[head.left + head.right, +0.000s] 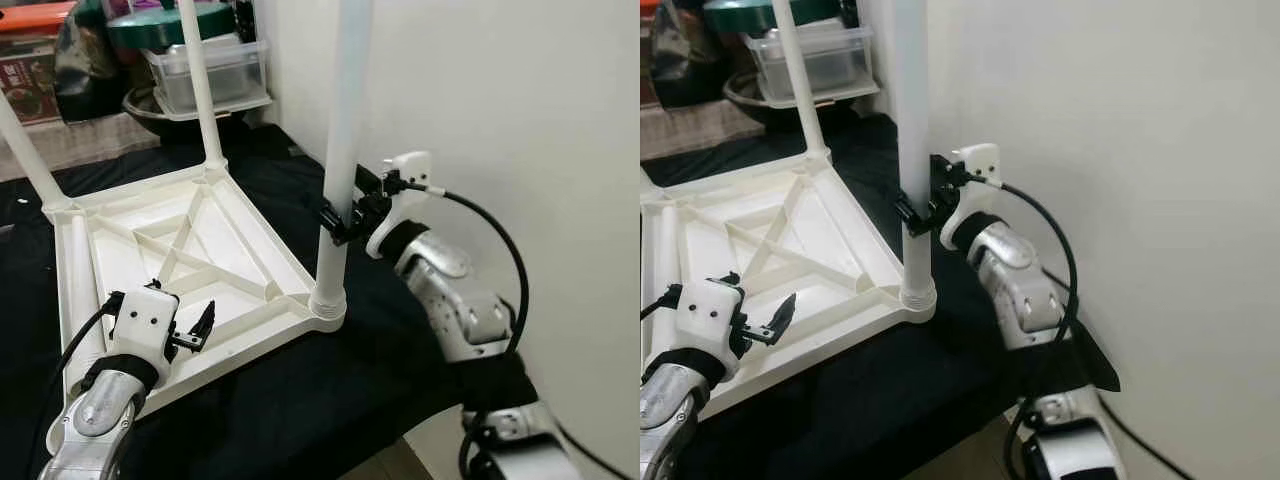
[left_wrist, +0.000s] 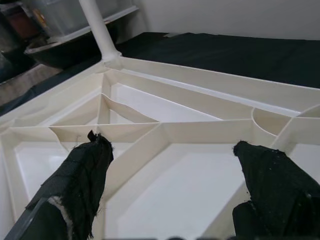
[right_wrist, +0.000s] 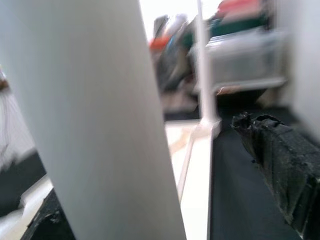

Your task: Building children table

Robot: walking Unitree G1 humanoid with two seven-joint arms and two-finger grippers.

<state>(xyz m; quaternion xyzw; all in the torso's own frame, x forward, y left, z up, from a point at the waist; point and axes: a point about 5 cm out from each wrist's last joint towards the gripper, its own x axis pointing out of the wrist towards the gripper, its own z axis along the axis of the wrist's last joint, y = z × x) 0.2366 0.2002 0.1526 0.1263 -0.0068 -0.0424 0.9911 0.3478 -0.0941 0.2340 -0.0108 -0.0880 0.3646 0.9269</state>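
Fingers of right gripper stand open around white table leg at frame center; left gripper spread over upturned tabletop, lower left.

A black cloth covers the work surface, reaching back toward the white wall. On it lies a white plastic tabletop, upside down with its ribbed underside up and legs standing upright from its corners. Behind the cloth's far edge sit a dark bowl and a clear plastic bin.
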